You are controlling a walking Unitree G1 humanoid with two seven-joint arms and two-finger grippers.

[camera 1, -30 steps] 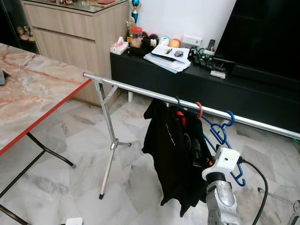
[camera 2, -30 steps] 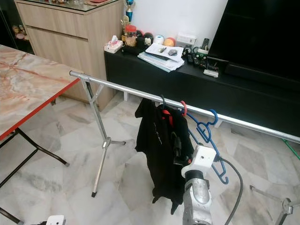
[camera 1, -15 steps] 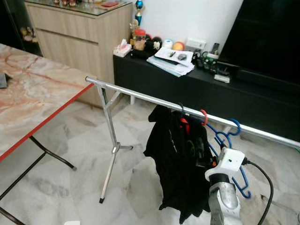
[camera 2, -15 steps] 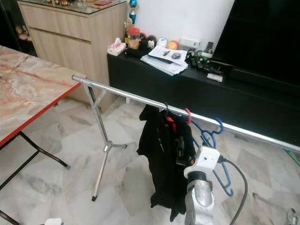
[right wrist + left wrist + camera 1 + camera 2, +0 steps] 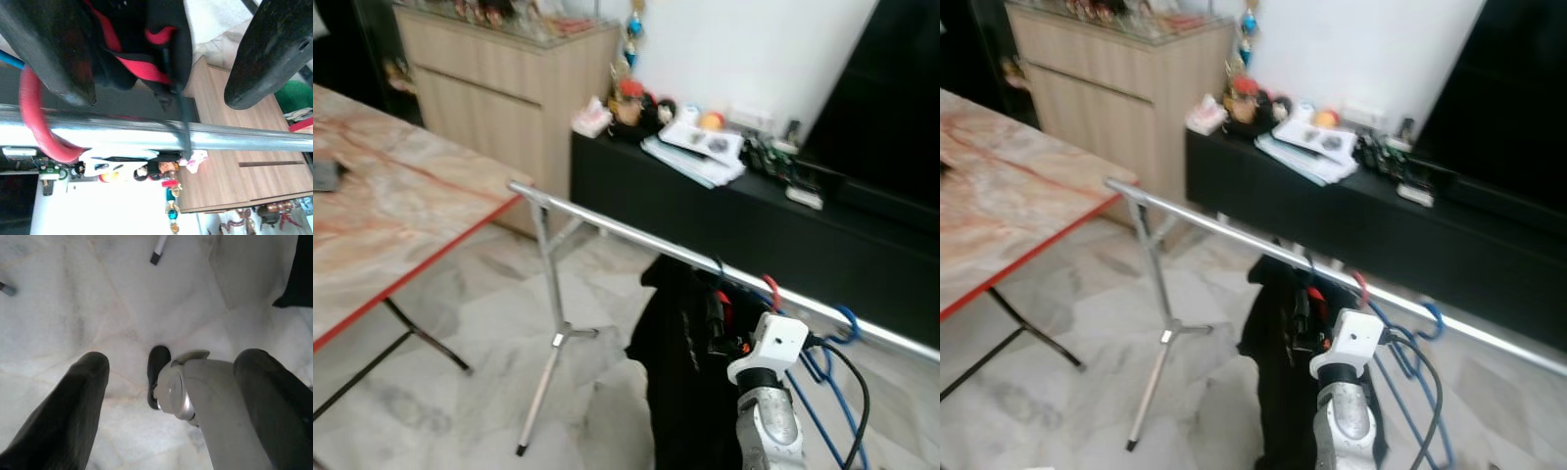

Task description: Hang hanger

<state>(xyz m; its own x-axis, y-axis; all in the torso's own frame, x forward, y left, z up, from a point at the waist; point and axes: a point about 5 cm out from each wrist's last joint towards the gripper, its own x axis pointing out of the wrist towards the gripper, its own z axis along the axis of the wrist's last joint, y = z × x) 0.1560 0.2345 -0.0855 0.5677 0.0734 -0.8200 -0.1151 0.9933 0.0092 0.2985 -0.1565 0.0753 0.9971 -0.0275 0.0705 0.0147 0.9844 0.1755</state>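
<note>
On rail [image 5: 636,232], black-shirt hanger [image 5: 177,93], right gripper [image 5: 166,63] near

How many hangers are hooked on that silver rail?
3, close together on the rail: a black hanger carrying the dark garment, a red hanger right beside it, and a blue hanger farther right. The garment may hide more.

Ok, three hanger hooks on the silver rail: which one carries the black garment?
The thin black hook, at the end of the row nearer the rail's free end. The black garment hangs below it; the red hook and blue hook sit beside it.
</note>
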